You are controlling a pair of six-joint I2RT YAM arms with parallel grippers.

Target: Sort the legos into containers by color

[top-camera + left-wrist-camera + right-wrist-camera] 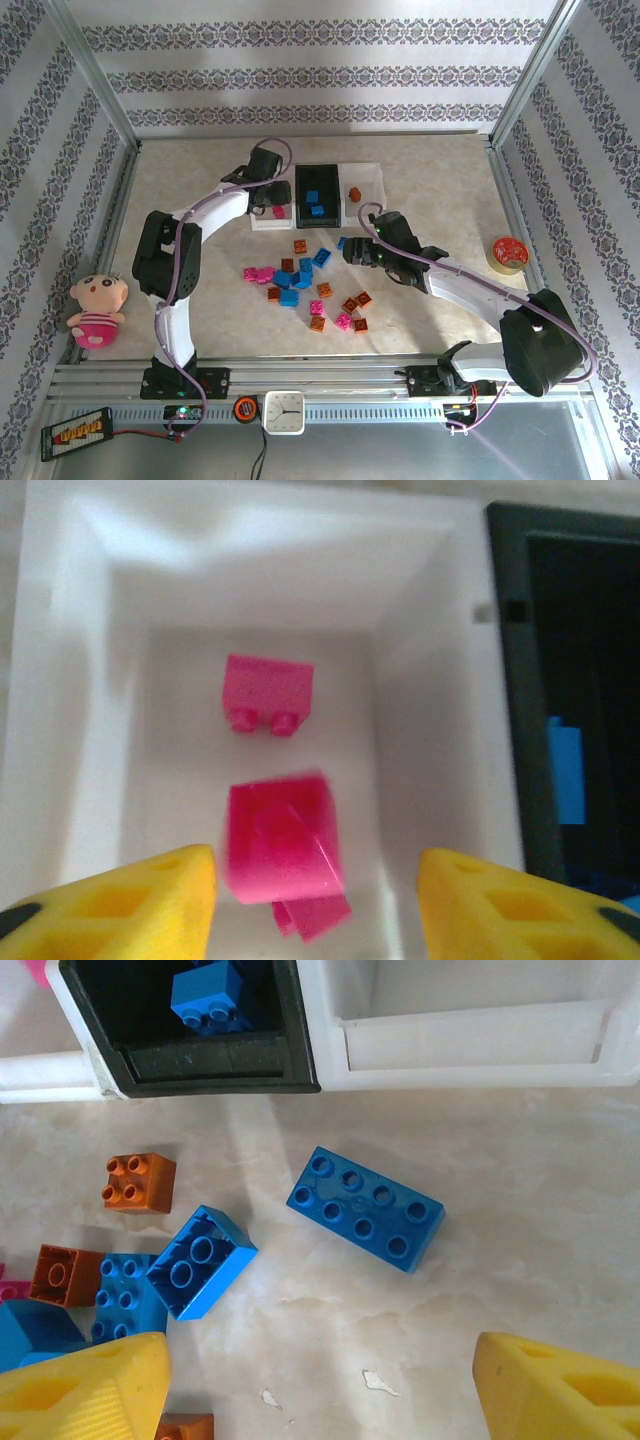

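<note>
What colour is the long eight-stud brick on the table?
Long brick: blue, clearest in right wrist view.

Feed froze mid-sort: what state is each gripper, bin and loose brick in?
left gripper: open over the left white bin, blurred pink brick beneath it.
right gripper: open above the long blue brick.
long blue brick: flat on the table, studs up.
left white bin: holds pink bricks.
black bin: holds blue bricks.
right white bin: one orange brick inside.
loose legos: scattered, unsorted.
</note>
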